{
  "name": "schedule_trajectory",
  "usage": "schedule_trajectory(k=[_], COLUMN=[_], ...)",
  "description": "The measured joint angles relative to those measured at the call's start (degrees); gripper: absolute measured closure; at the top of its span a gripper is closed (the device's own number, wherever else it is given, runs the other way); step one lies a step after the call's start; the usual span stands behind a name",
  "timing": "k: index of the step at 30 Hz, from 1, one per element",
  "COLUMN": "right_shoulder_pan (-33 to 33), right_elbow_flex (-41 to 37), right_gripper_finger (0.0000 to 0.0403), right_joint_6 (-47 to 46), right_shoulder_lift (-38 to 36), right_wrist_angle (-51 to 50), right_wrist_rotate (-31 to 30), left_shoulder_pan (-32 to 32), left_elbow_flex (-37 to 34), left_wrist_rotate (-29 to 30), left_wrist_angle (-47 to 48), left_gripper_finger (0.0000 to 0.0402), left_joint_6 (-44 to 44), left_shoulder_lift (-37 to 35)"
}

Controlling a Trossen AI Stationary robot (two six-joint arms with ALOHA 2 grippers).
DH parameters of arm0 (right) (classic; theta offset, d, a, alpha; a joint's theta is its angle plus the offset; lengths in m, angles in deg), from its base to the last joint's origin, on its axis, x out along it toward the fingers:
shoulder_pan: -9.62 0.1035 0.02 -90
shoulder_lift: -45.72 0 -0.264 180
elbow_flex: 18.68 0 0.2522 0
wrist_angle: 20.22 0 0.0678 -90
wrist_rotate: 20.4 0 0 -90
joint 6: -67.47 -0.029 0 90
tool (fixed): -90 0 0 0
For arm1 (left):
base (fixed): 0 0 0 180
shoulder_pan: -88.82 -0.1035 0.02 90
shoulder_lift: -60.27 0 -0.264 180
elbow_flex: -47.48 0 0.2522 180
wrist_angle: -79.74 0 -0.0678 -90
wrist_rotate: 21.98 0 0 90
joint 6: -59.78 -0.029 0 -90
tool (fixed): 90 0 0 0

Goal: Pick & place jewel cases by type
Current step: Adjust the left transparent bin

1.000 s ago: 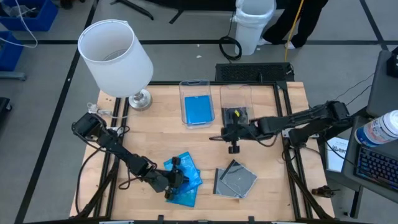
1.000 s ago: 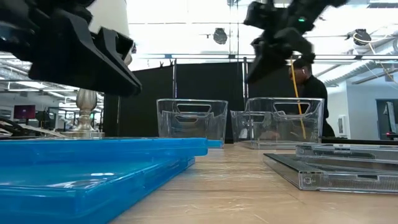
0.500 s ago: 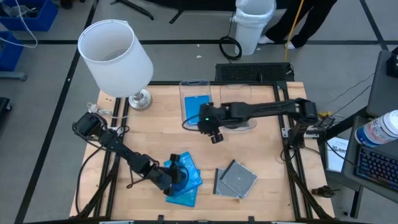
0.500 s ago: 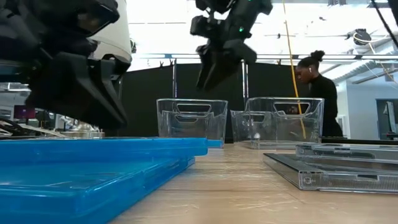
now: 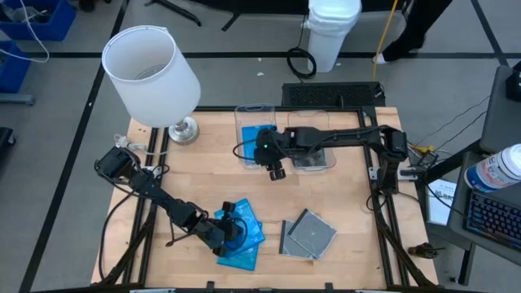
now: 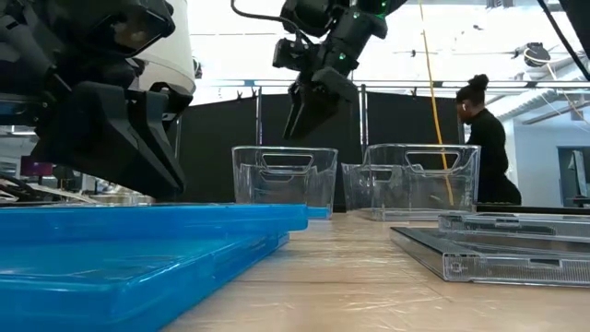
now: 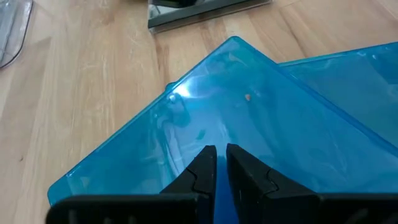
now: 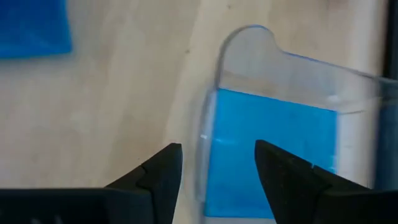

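Several blue jewel cases (image 5: 244, 242) lie fanned in a pile near the table's front, and my left gripper (image 5: 234, 228) stands over them with fingers shut (image 7: 221, 158). A few grey jewel cases (image 5: 309, 236) lie stacked to their right. Farther back, a blue case (image 5: 260, 145) lies flat in the left clear bin (image 5: 244, 122), and a dark case lies in the right clear bin (image 5: 309, 122). My right gripper (image 5: 275, 169) hangs open (image 8: 217, 165) above the left bin's near end, with nothing between its fingers. My left gripper points its shut fingertips (image 7: 205, 163) slanting down from above at the top face (image 7: 249, 118) of the uppermost blue case, near the middle of the pile. I cannot tell whether they touch it. The case lies on the others.
A white-shaded lamp (image 5: 151, 69) stands at the table's far left corner. Bare wood lies between the bins and the two piles. A person (image 6: 484, 138) stands in the room beyond the table.
My right gripper has swung from above the right bin toward the table's left and now hangs over the near end of the left bin. My left gripper has come down toward the blue pile.
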Motion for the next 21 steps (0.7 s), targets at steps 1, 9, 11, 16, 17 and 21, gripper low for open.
schedule_trajectory(k=[1,9,11,16,17,21], right_shoulder_pan=[-0.3,-0.4,-0.2,-0.4,-0.5,-0.9], right_elbow_flex=[0.0,0.0,0.0,-0.2,-0.1,-0.1], right_gripper_finger=[0.0214,0.0218,0.0219,0.022,0.022,0.023], right_joint_6=[-0.9,-3.6,-3.6,-4.8,-4.8,-4.9], right_shoulder_lift=[0.0,0.0,0.3,2.1,2.3,2.4], right_wrist_angle=[0.0,-1.0,-2.1,-1.6,-0.6,-0.7], right_wrist_rotate=[1.1,2.6,2.6,2.4,2.3,2.5], left_shoulder_pan=[0.0,0.0,0.0,0.0,0.0,0.0], left_elbow_flex=[0.0,0.0,0.0,0.0,0.0,0.0], left_wrist_rotate=[0.0,0.0,0.0,0.0,0.0,0.0], left_wrist_angle=[0.0,0.0,0.0,-0.1,-0.1,0.0], left_gripper_finger=[0.0355,0.0355,0.0355,0.0355,0.0355,0.0355], left_joint_6=[0.1,0.2,0.2,0.4,0.7,1.5], left_shoulder_lift=[0.0,0.0,0.0,0.0,0.0,0.0])
